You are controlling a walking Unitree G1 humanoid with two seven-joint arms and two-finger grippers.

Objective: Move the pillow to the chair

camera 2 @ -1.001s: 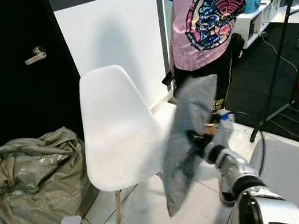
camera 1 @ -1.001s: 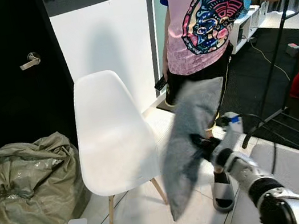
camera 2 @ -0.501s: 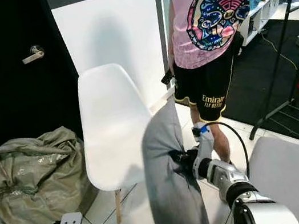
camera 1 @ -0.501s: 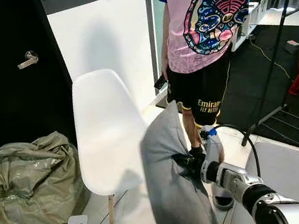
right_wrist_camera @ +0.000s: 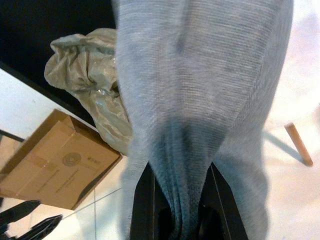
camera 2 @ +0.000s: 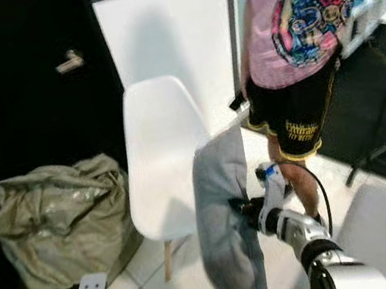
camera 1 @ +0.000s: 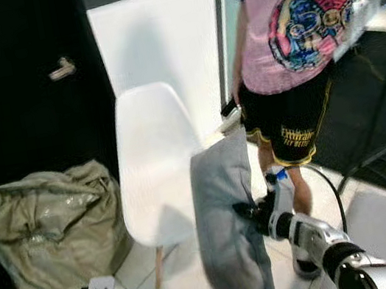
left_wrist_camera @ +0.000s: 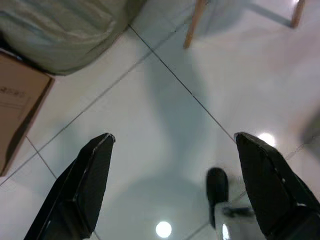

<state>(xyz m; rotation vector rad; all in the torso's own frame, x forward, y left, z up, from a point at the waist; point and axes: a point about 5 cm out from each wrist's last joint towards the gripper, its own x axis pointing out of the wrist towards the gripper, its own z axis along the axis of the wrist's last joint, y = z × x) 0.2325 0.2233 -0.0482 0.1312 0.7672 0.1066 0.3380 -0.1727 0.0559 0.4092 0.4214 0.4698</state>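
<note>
A grey pillow [camera 1: 226, 225] hangs upright in the air, pinched at its right edge by my right gripper [camera 1: 248, 213], which is shut on it. In the right wrist view the grey fabric [right_wrist_camera: 200, 100] bunches between the black fingers [right_wrist_camera: 145, 210]. The white shell chair [camera 1: 158, 165] on wooden legs stands just left of and behind the pillow, its seat bare. My left gripper [left_wrist_camera: 175, 185] hangs low over the tiled floor, open, with nothing between its fingers [left_wrist_camera: 85, 185].
A person in a pink shirt and black shorts [camera 1: 295, 44] stands right behind the pillow. A crumpled olive sack [camera 1: 50, 222] lies left of the chair by a black door [camera 1: 18, 85]. A cardboard box [right_wrist_camera: 55, 160] sits on the floor.
The camera has shifted, moving the whole scene rightward. The pillow, swung from a tilt a second ago, now hangs upright by the chair's front edge, still held by the right gripper.
</note>
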